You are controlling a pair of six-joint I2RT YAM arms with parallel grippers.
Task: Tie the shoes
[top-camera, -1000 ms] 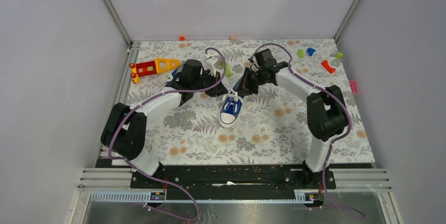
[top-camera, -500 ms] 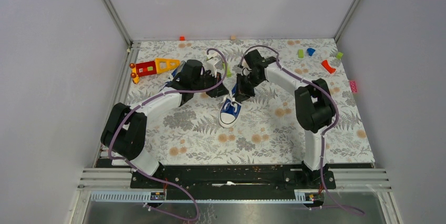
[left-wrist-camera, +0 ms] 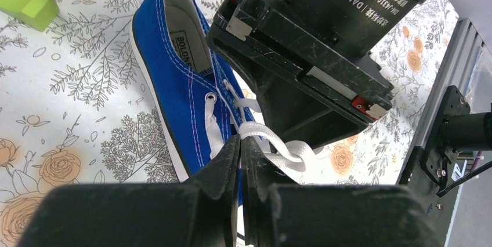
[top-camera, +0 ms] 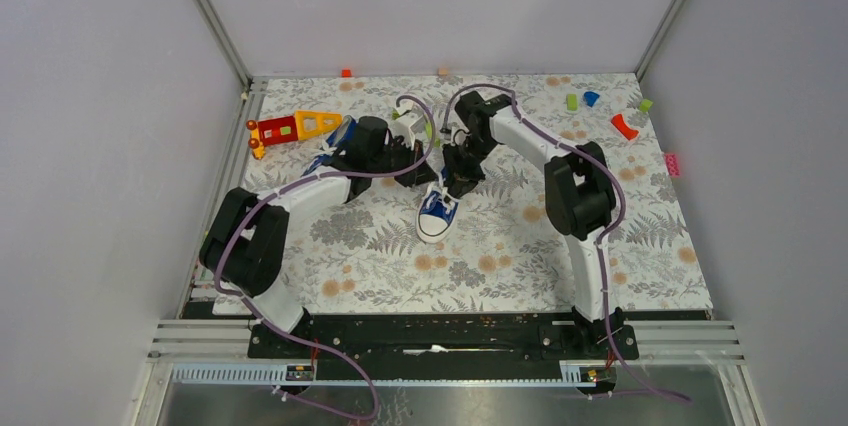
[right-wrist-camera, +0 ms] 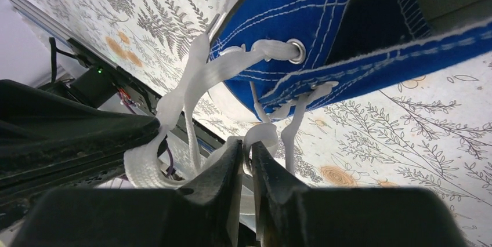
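Note:
One blue sneaker lies mid-table, white toe cap toward the near edge. My left gripper and right gripper meet over its laced end. In the left wrist view my gripper is shut on a white lace beside the shoe; the right gripper's black body looms just beyond. In the right wrist view my gripper is shut on a lace loop under the shoe. The second sneaker shows partly behind the left arm.
A red-orange-yellow toy lies at the back left. A green block sits behind the grippers and shows in the left wrist view. Small coloured blocks lie at the back right and along the back edge.
The right arm has swung left and brought its gripper down onto the shoe's laces beside the left gripper. The left arm has shifted slightly right. The shoe has barely moved.

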